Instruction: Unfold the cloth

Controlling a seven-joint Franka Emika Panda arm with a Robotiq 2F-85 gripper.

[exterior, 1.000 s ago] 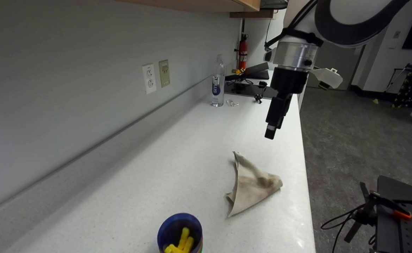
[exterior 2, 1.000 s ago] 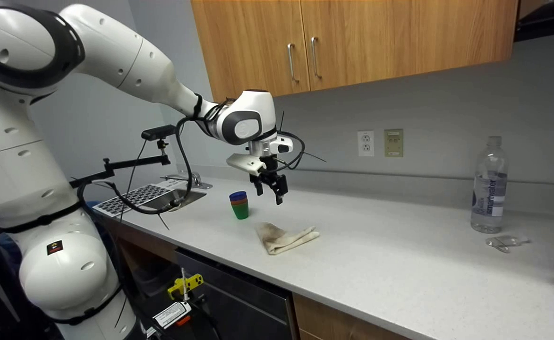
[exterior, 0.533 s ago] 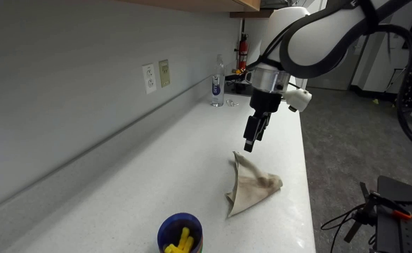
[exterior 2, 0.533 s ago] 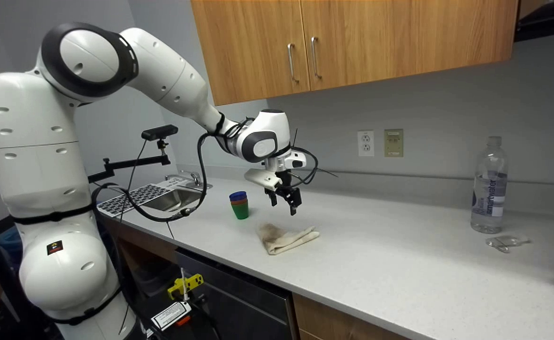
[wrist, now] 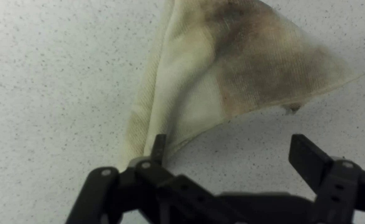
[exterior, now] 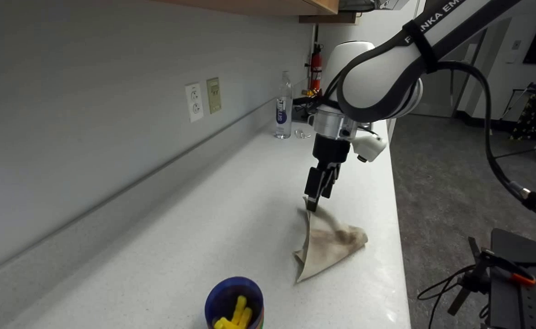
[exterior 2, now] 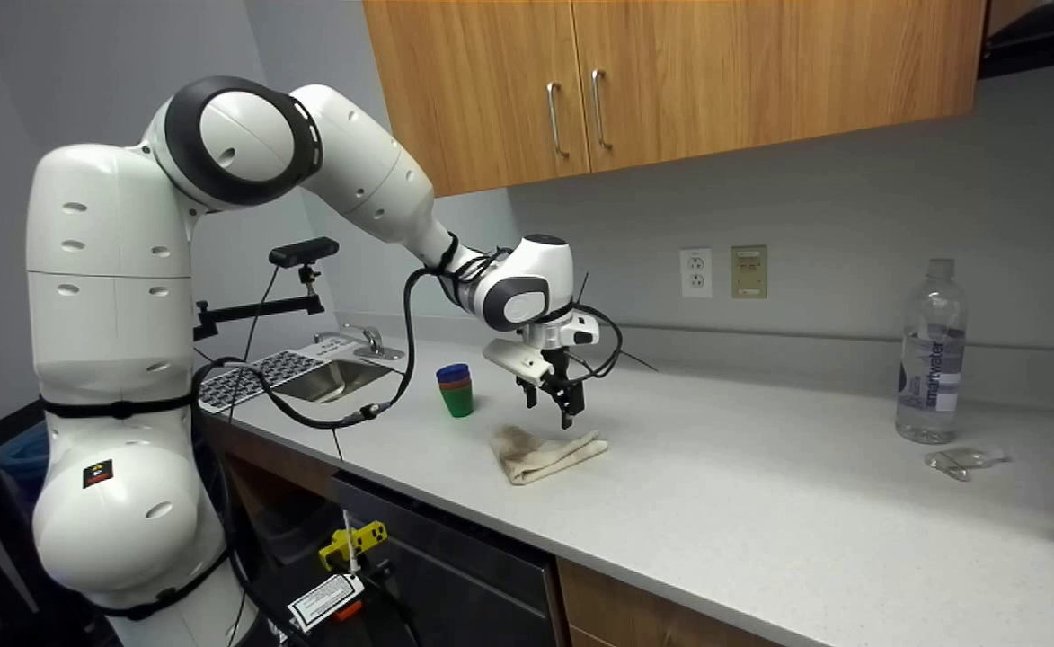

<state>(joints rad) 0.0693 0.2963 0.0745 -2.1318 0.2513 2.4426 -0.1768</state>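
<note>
Beige cloth (wrist: 226,71), folded, on counter (exterior 2: 760,503); tool (wrist: 229,140) near, jaws apart.

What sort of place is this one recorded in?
Probably a kitchenette, perhaps in a workplace: there is a sink with a faucet, wooden wall cabinets above the countertop, and a red fire extinguisher farther back.

The cloth (wrist: 222,71) is a soft beige-cream fabric, finely ribbed, with brown and faintly reddish stains darkening one part. It lies folded on the bench (exterior: 213,228), near its edge, in a rough triangle. Layers show along one side, a rounded ridge crosses it, and a small bit pokes out beneath.
</note>
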